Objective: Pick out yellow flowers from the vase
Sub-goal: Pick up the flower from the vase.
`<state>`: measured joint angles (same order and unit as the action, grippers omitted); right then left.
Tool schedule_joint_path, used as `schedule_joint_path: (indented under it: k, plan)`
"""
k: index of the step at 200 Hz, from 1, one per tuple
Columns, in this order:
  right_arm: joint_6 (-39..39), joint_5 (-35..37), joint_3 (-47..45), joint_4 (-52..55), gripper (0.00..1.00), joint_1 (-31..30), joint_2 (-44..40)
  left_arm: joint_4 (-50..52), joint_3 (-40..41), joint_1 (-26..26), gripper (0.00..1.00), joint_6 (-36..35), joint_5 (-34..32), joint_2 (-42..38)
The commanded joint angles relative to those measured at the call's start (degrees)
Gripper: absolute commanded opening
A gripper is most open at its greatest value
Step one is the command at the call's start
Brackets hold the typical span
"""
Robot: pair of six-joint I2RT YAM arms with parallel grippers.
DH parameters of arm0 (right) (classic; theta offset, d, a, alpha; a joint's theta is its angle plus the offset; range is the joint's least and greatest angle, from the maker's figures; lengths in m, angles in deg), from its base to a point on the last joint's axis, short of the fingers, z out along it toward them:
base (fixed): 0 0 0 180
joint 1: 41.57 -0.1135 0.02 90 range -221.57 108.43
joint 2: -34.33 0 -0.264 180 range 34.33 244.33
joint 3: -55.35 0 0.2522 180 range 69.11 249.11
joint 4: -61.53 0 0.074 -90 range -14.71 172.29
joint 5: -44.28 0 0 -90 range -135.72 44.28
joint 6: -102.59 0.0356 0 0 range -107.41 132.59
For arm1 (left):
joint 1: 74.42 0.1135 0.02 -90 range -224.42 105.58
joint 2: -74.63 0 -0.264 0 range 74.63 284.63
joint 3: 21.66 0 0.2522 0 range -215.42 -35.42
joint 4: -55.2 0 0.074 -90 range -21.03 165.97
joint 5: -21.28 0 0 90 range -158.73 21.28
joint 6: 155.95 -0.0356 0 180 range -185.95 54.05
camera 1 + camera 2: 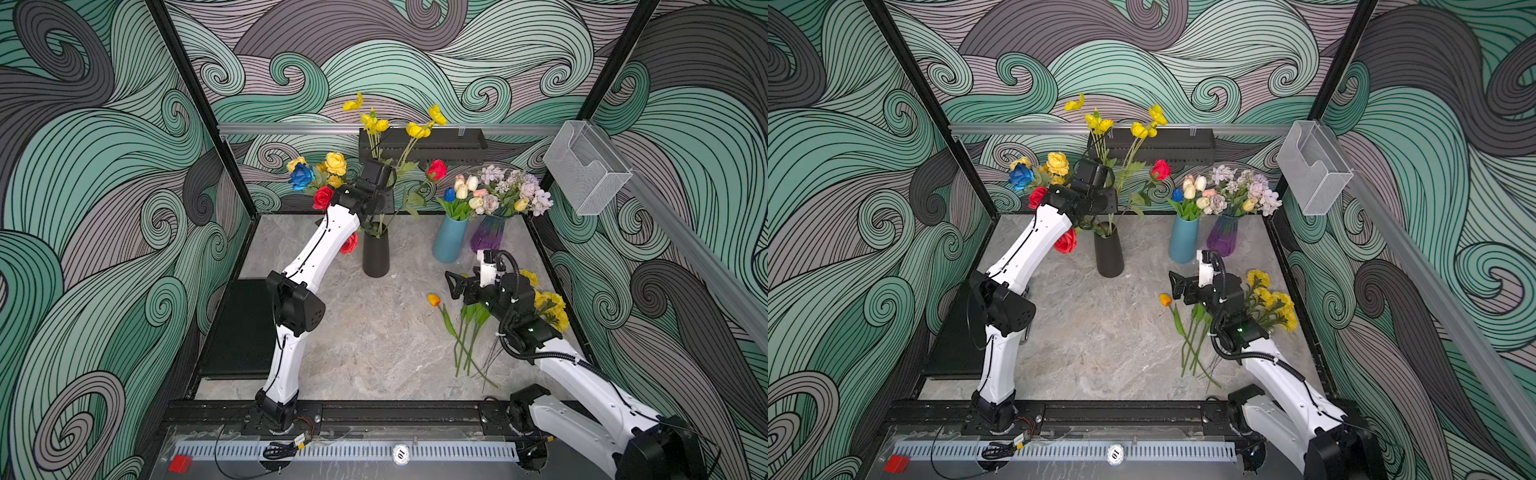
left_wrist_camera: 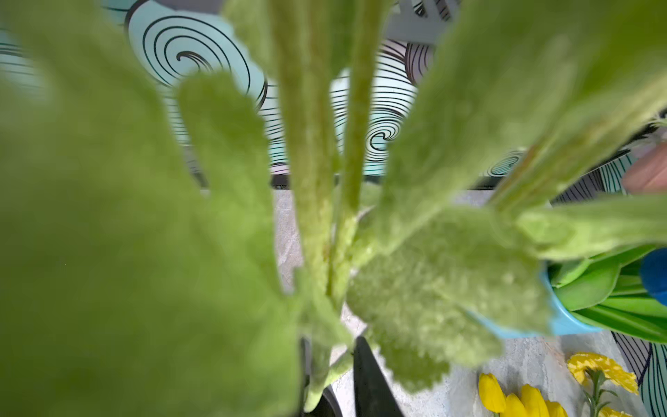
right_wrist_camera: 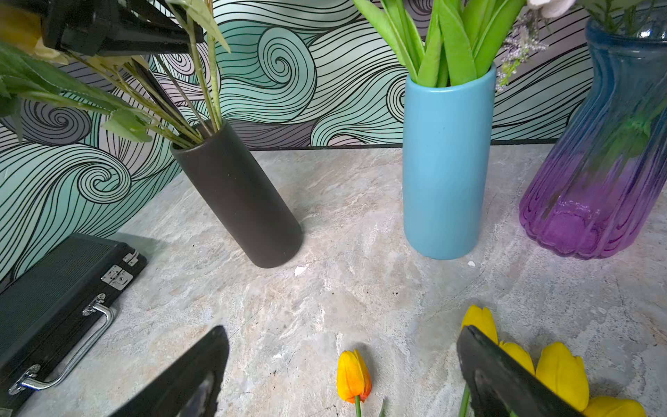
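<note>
Several stems (image 2: pixel 317 162) crowd the left gripper (image 1: pixel 382 203), grip unclear; best lift straight up from the vase (image 1: pixel 376 253). Right gripper (image 3: pixel 343 335) gapes, empty.

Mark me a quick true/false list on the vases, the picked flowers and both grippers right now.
1. The black vase holds tall yellow sprays. True.
2. The right gripper grips a tulip. False: its jaws stand wide open over the table, holding nothing.
3. Several yellow tulips lie on the table by the right gripper. True.
4. The blue vase is empty. False: it holds pale tulips.
5. The left gripper is among the stems above the black vase. True.
6. The purple vase lies on its side. False: it stands beside the blue vase.
</note>
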<state>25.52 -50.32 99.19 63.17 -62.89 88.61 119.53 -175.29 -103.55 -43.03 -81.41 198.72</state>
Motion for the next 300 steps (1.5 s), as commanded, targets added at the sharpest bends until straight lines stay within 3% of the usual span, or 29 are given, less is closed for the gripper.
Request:
schedule_joint_path:
  k: [1,111,208,300]
  plan:
    - [0.69,-0.5,0.41,-0.72,0.97,-0.15,-0.1,-0.81,-2.2,0.51,0.23,-0.88,-1.24,1.48]
    - [0.7,-0.53,0.56,-0.62,0.97,-0.17,0.0,-1.72,-1.97,0.56,0.1,-3.25,-1.1,0.98]
    - [1.21,-1.01,1.12,-0.55,0.97,-0.17,-0.43,-6.01,4.01,-0.58,0.07,-6.67,-0.94,-8.46]
    - [1.22,-1.8,3.22,0.56,0.97,-0.13,-1.04,-9.64,3.42,-1.28,0.04,-12.13,-0.24,-15.57]
